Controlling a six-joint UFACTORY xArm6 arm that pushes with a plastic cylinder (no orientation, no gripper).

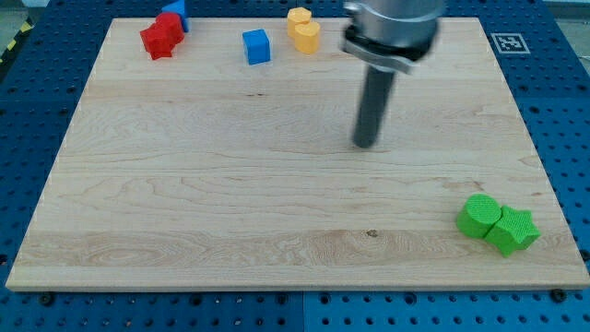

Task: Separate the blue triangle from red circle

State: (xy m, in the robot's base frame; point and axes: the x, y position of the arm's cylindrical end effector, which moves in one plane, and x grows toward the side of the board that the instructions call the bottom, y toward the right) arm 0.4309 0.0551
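Note:
The blue triangle [177, 12] sits at the view's top left edge of the board, touching the red blocks. The red circle [171, 24] lies just below it, pressed against a red star-like block [158, 40]. My tip [365, 144] is near the middle of the board, right of centre, far to the right and below these blocks. It touches no block.
A blue cube [257, 46] and two touching yellow blocks [303, 29] stand along the view's top. Two touching green blocks [498, 223] sit at the bottom right corner. The wooden board [230, 203] is ringed by a blue perforated table.

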